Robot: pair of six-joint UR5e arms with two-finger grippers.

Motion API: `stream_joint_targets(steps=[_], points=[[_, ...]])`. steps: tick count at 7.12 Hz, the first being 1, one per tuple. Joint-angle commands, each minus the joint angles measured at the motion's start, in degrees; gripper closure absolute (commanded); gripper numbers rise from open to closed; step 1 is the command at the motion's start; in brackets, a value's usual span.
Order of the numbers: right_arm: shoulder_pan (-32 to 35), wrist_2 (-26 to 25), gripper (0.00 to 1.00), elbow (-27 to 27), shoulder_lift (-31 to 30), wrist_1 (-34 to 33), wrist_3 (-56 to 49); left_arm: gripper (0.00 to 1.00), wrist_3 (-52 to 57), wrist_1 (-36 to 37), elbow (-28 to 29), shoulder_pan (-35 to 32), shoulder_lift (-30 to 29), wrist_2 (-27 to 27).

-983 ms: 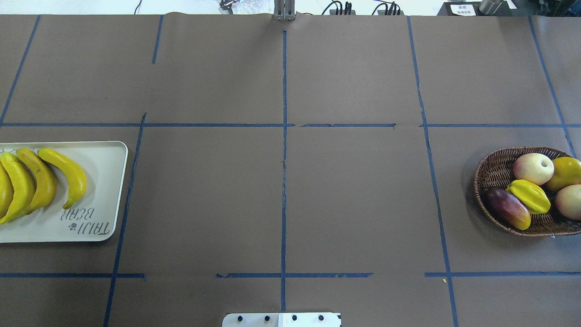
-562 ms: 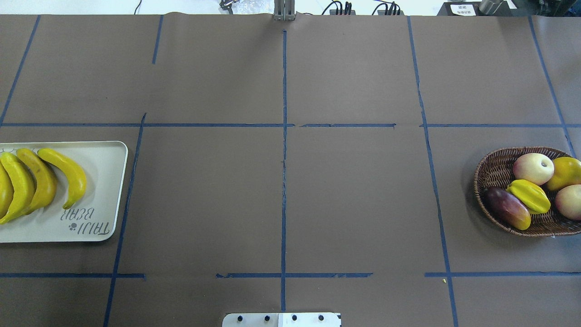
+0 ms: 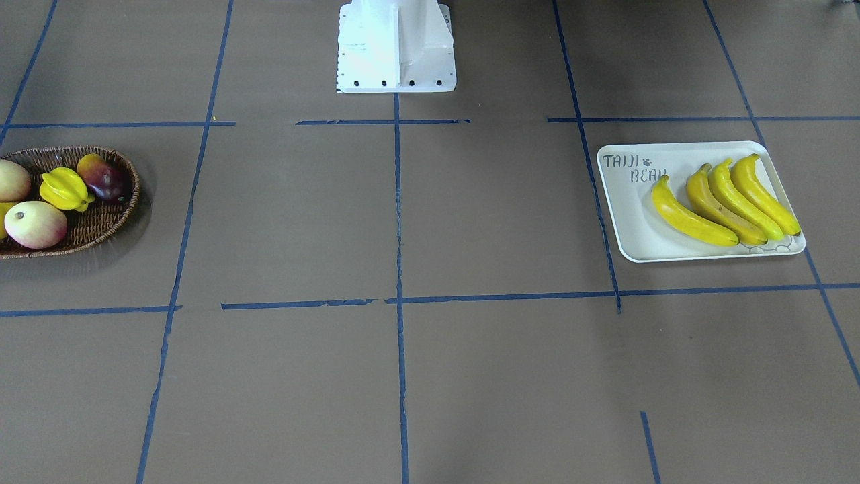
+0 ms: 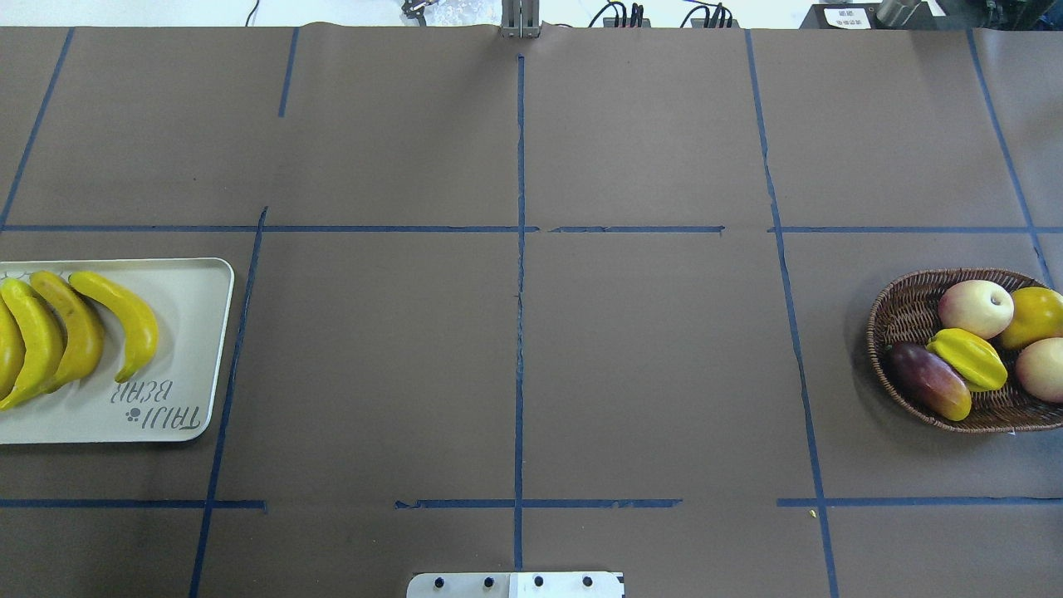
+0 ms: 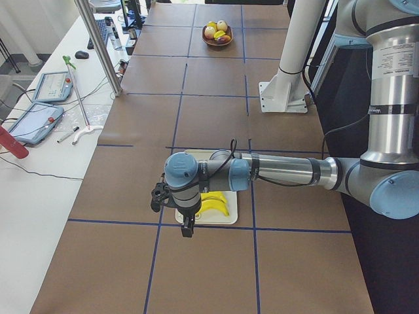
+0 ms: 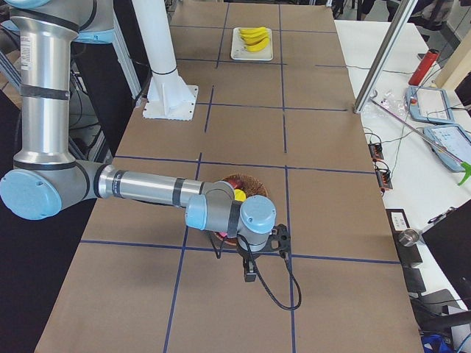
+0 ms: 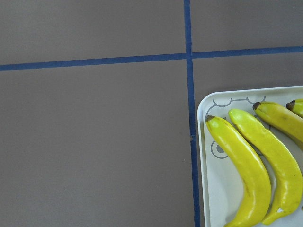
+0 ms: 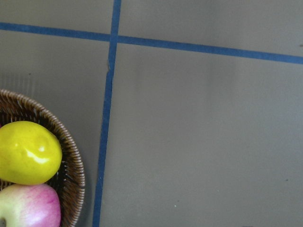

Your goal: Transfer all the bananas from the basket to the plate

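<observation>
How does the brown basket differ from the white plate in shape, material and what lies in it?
The basket is round, dark woven wicker with raised sides; the plate is a flat off-white rectangle with printed lettering. The basket holds mixed fruit, such as a starfruit and an apple, with no banana visible; the plate holds four bananas side by side. Both rest on the brown table, at opposite ends.

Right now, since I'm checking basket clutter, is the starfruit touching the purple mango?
Touching. Overhead view: the starfruit lies against the purple mango, no gap.
</observation>
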Motion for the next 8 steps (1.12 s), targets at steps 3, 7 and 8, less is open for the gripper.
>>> stream_joint_targets(steps=[3, 7, 8], points=[[-0.1, 0.6, 0.0, 3.3, 0.7, 0.3, 0.4, 0.0, -0.1, -0.8, -2.0, 0.0, 1.8, 0.8], [-0.2, 0.6, 0.0, 3.3, 0.7, 0.3, 1.5, 0.0, -0.1, -0.8, -2.5, 0.0, 1.8, 0.8], [-0.2, 0.5, 0.0, 3.3, 0.7, 0.3, 1.5, 0.0, -0.1, -0.8, -2.6, 0.0, 1.8, 0.8]])
